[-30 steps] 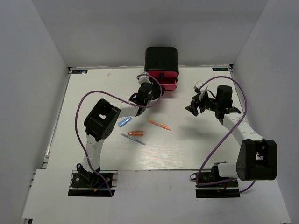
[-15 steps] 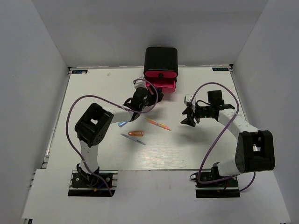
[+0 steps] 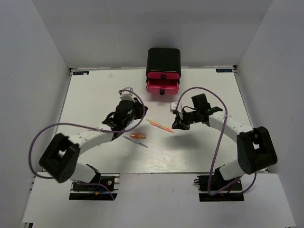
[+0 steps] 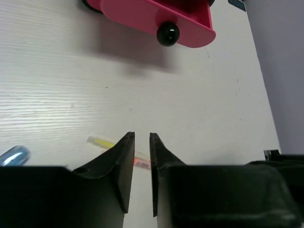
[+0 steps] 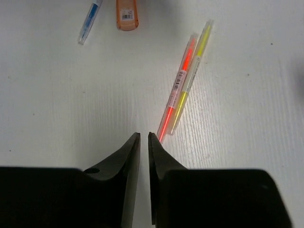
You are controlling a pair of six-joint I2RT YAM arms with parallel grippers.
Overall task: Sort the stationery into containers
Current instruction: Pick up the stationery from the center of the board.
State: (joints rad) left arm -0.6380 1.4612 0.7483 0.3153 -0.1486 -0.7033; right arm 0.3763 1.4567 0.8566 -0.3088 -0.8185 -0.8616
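1. The right gripper [image 5: 143, 135] is seen with its jaws drawn almost together and nothing between them; it hangs just short of the near tip of the thin orange-pink pen [image 5: 179, 88], which lies flat on the table [image 5: 247, 142] with a thin yellow pen [image 5: 195, 66] against its side.
2. The left gripper [image 4: 141, 136] is likewise nearly closed and empty; the light blue marker [image 4: 14, 155] is seen beside it.
3. The short orange marker [image 5: 127, 12] and the thin blue pen [image 5: 89, 21] are left lying further off; the lower pink drawer [image 3: 156, 86] of the black cabinet [image 3: 163, 58] stands pulled out.
4. The step in hand is judged to be a pick of the orange-pink pen by the right gripper; the jaws should first be spread, then carried along to mid-length and set across the barrel, not along it.
5. Because the two thin pens touch, one finger should be slipped between them, or both taken together; a grip near the tip is likely to let the pen swing.
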